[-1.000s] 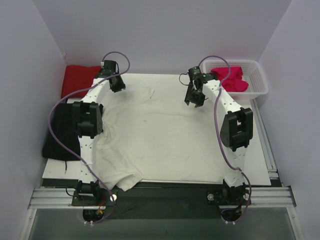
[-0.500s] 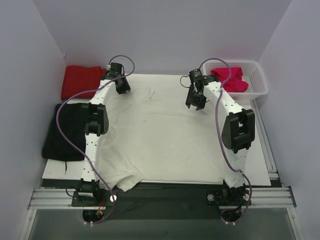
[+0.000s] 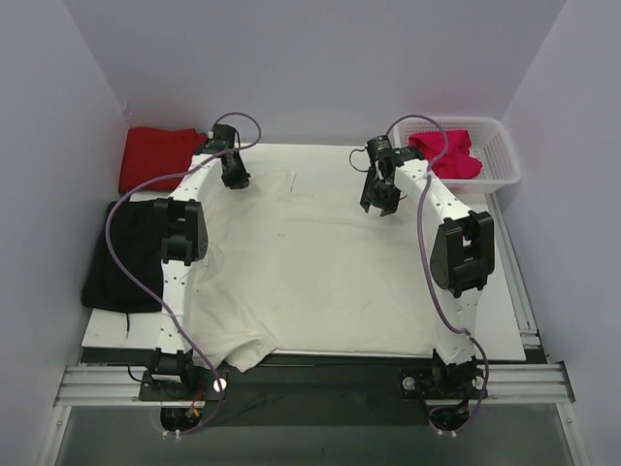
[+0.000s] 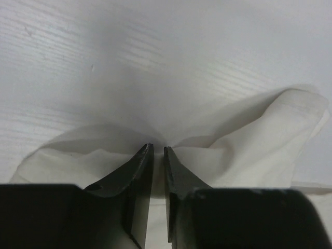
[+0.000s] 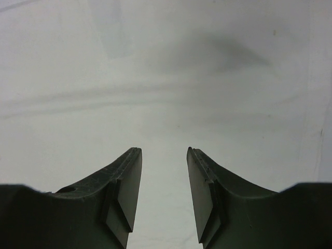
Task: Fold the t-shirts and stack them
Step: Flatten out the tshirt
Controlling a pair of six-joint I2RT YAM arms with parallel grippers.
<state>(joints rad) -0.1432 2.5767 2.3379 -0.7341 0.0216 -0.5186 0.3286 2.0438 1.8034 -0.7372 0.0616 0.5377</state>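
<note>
Large cream-white cloth t-shirt (image 3: pixel 301 262) is spread over white table (image 3: pixel 500 320), enclosed by pale lilac walls (image 3: pixel 310 68). At upper left, left gripper (image 4: pixel 157 148) is pinched on its edge; right gripper (image 5: pixel 164 149) is held parted.

the white flat tabletop (image 3: pixel 500 311) bears a large cream-white cloth t-shirt (image 3: pixel 301 262) spread flat, one corner drooping over its near edge; a white plastic mesh basket (image 3: pixel 500 160) stands far right.

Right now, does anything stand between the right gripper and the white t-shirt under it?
Nothing visible does. The right gripper hangs open directly over the white t-shirt, with only bare cloth showing between its jaws.
</note>
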